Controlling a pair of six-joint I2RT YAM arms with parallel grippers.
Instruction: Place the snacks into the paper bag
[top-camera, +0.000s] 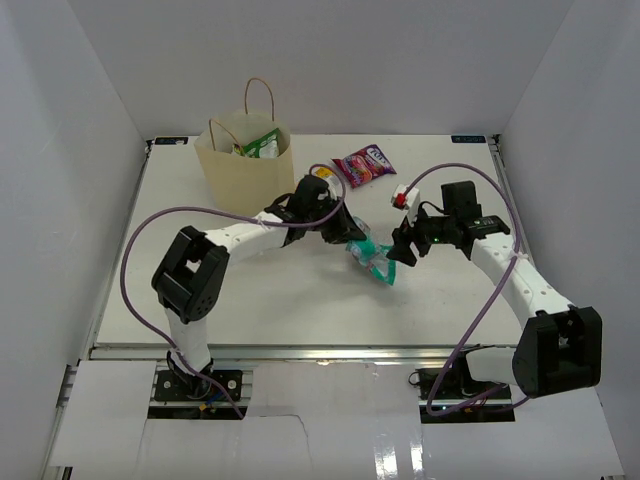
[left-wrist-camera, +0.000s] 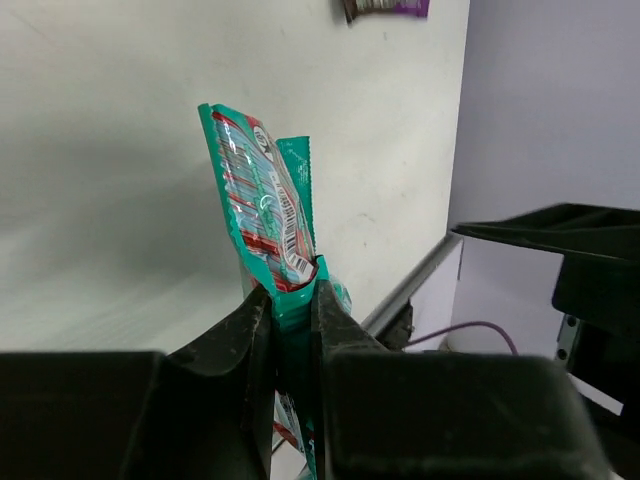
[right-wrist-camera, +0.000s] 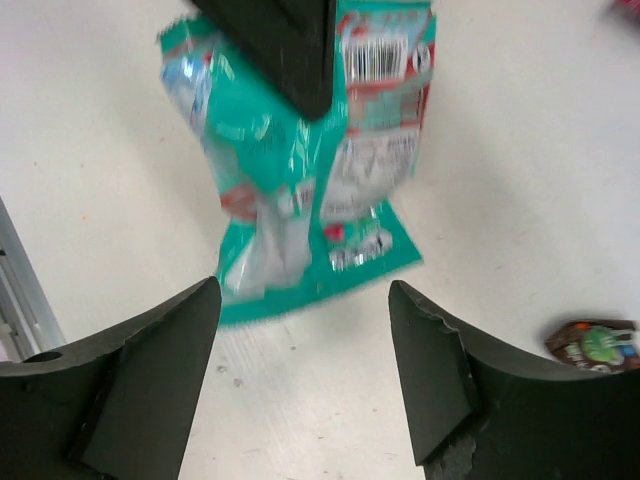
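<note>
White walls close around a pale table (top-camera: 300, 300), and both arms are bolted at its near edge. At the far left of the table stands the paper bag (top-camera: 240, 170), upright, with its thin loop handles up. A green packet (top-camera: 262, 145) sticks out of its open top.

From its base at the near left, the left arm reaches toward the middle of the table. The left gripper (left-wrist-camera: 295, 300) is closed on the teal packet (left-wrist-camera: 262, 200): the two black fingers pinch it around its middle, and the packet sticks out on both sides of them. From above, this packet (top-camera: 372, 258) is near the middle of the table, between the two grippers and well apart from the bag. Just behind the left wrist lies a small yellow bar (top-camera: 322, 173), too small to tell more.

Further back, right of the middle, the pink-magenta packet (top-camera: 363, 163) lies flat on the table.

On the right side, the right gripper (right-wrist-camera: 305, 300) points at the teal packet with its fingers wide apart. Nothing is between them; the packet is a little beyond the fingertips. In the right wrist view, a dark brown candy pack (right-wrist-camera: 598, 345) lies on the table by the right finger.
</note>
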